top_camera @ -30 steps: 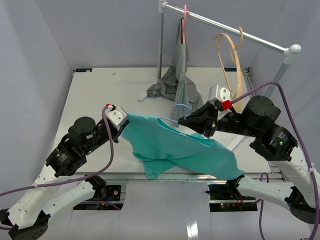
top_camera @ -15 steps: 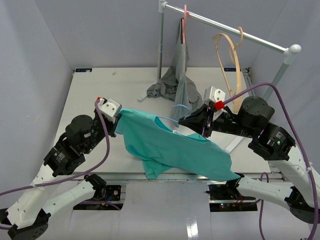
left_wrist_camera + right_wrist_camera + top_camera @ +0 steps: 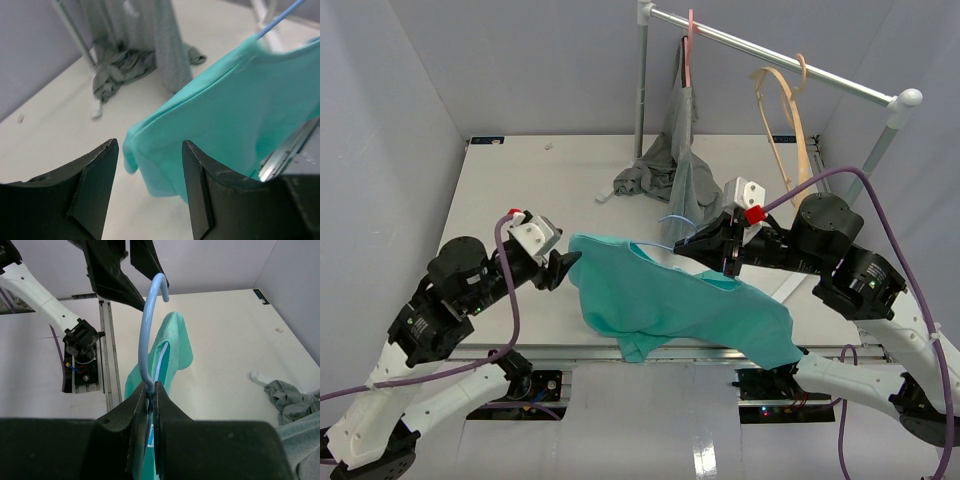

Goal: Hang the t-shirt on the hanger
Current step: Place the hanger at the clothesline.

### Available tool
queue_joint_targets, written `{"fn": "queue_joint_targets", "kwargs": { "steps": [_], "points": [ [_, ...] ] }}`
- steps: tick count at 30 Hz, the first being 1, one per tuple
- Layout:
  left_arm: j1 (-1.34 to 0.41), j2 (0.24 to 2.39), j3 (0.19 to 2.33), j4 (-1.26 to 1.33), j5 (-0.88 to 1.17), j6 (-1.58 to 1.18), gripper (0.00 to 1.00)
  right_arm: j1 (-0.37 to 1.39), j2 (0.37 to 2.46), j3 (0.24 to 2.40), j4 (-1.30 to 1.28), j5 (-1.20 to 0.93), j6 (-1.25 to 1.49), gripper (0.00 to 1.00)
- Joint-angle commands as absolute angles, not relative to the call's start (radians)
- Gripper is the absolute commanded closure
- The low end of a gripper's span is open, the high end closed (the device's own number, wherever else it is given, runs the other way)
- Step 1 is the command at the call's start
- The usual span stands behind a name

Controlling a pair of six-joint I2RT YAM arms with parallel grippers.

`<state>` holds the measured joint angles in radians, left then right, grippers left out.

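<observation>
The teal t-shirt [image 3: 660, 300] hangs draped from the light-blue wire hanger [image 3: 672, 220], its hem trailing over the table's near edge. My right gripper [image 3: 694, 243] is shut on the hanger at the base of its hook. In the right wrist view the hook [image 3: 148, 315] curves up out of the shut gripper [image 3: 151, 387], with teal cloth [image 3: 175, 347] beyond it. My left gripper [image 3: 566, 265] stands open just left of the shirt's shoulder, apart from it. In the left wrist view nothing sits in that gripper [image 3: 149, 145]; the shirt [image 3: 225, 115] hangs beyond it.
A clothes rack [image 3: 770, 55] stands at the back right. On it a grey garment [image 3: 675, 160] hangs from a pink hanger [image 3: 691, 45] and pools on the table. A tan wooden hanger [image 3: 780, 110] hangs beside it. Grey walls close in the white table [image 3: 520, 190].
My left gripper has let go of the shirt's shoulder, opened and risen slightly. The freed shoulder has sagged. The right gripper has kept its hold, shifting slightly left.
</observation>
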<state>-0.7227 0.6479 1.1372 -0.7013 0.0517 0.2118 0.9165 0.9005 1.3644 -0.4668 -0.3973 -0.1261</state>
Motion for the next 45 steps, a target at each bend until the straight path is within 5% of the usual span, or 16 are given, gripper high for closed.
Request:
{"fn": "queue_joint_targets", "kwargs": {
  "steps": [1,12,22,25,28,29,39,45],
  "points": [
    [-0.723,0.689,1.263,-0.672,0.338,0.267,0.36,0.915,0.92,1.339,-0.338,-0.45,-0.099,0.92],
    [-0.724,0.863,1.321,-0.646,0.631,0.319,0.36,0.916,0.991,1.266,-0.134,-0.605,-0.054,0.92],
    [-0.724,0.854,1.254,-0.636,0.68,0.358,0.39,0.914,1.017,1.241,-0.025,-0.671,-0.021,0.92],
    [-0.724,0.847,1.237,-0.62,0.734,0.365,0.44,0.914,1.024,1.229,-0.012,-0.682,-0.012,0.92],
    [-0.723,0.849,1.232,-0.609,0.763,0.36,0.63,0.914,1.034,1.224,0.016,-0.679,-0.008,0.92],
    [-0.724,0.849,1.233,-0.608,0.756,0.358,0.63,0.914,1.037,1.224,0.01,-0.667,-0.01,0.92],
    [-0.724,0.774,1.274,-0.535,0.387,0.214,0.02,0.916,1.019,1.3,-0.413,-0.219,-0.05,0.92],
    [-0.724,0.786,1.317,-0.545,0.192,0.075,0.02,0.916,0.94,1.22,-0.558,-0.028,0.02,0.92]
  ]
}}
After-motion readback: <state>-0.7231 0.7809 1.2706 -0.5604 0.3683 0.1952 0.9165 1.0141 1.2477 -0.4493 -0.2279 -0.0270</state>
